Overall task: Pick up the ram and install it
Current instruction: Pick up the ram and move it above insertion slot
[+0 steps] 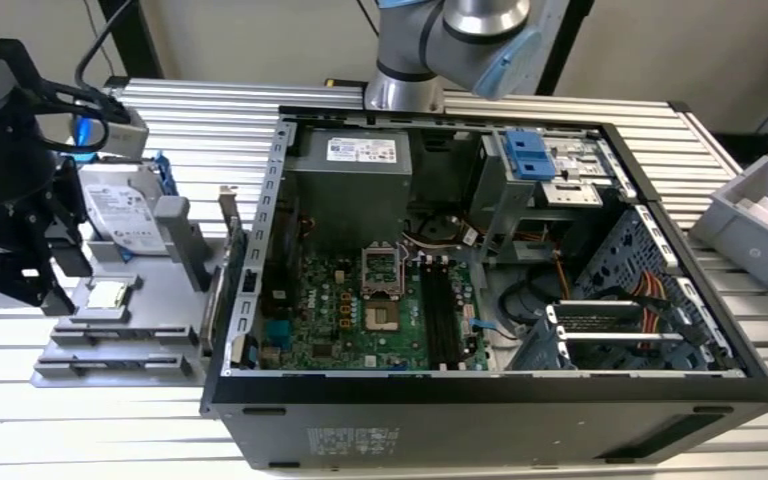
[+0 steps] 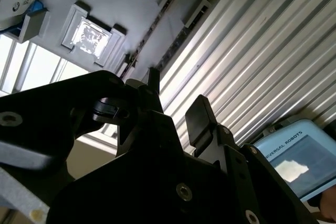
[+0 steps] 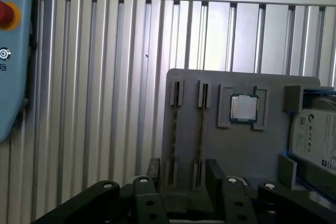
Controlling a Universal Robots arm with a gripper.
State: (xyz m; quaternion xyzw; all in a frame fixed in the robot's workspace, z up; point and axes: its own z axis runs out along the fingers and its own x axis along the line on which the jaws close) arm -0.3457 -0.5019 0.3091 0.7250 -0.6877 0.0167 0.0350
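Just two rams (image 3: 202, 129) beneath one spread end effector (image 3: 184, 174).

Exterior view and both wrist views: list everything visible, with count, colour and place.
computer case: one, black, open, middle of the table
motherboard: one, green, inside the case
tray: one, grey, on the exterior view's left of the case
ram: two, dark, on edge in two tray slots
chip: one, silver, in a tray pocket
hard drive: one, silver, blue bracket, on the tray
bin: one, grey, exterior view's right edge
control pad: one, light blue, on the table
table: one, silver, slatted
gripper: one, black, open, over the tray near the rams
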